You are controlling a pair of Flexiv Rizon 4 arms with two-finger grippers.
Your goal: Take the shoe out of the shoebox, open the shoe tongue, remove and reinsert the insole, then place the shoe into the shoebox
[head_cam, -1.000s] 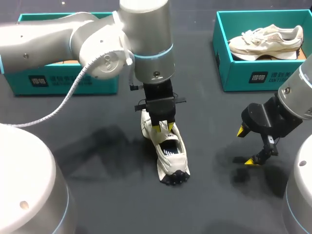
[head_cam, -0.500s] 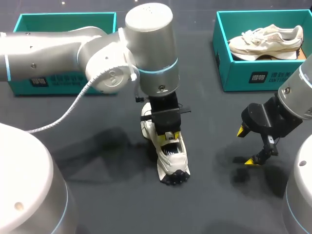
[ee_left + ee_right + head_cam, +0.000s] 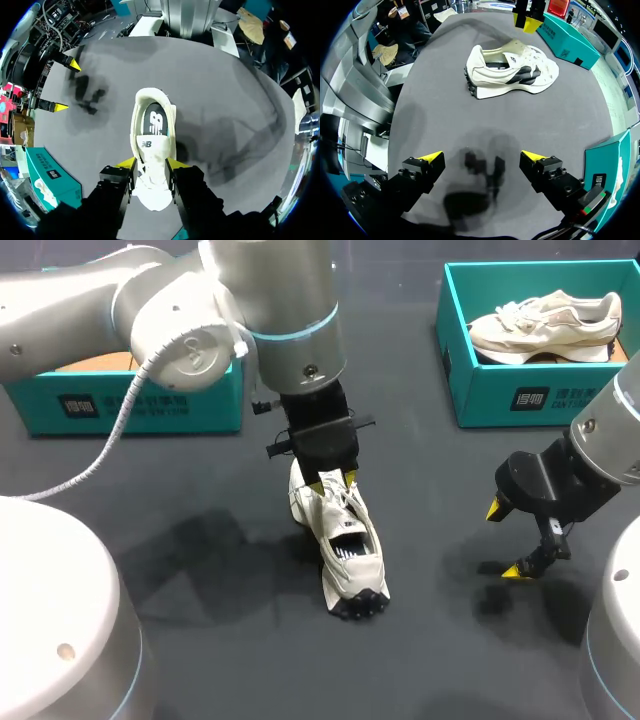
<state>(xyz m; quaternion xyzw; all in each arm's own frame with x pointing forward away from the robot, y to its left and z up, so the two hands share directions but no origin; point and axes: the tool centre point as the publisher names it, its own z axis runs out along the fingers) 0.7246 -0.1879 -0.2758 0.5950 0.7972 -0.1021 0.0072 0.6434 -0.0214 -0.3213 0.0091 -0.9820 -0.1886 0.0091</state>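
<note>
A white shoe point(image 3: 345, 550) lies on the dark table with its dark heel toward me and its toe pointing away. My left gripper point(image 3: 333, 481) hangs over the laces near the toe. In the left wrist view the left gripper point(image 3: 151, 163) stands open, a yellow tip on either side of the laced upper. The tongue point(image 3: 149, 145) is lifted just ahead of the tips, and the dark insole point(image 3: 154, 120) shows in the shoe's mouth. My right gripper point(image 3: 507, 539) hovers wide open to the shoe's right, with nothing in it point(image 3: 482, 159). From there the shoe point(image 3: 510, 70) lies well ahead.
A teal shoebox point(image 3: 130, 405) stands at the back left, partly behind my left arm. A second teal shoebox point(image 3: 520, 395) at the back right holds another pale shoe point(image 3: 545, 325).
My left gripper has risen out of the shoe's mouth and moved back toward the toe, its fingers a little wider apart. The tongue now stands pulled up. The right arm has kept still.
</note>
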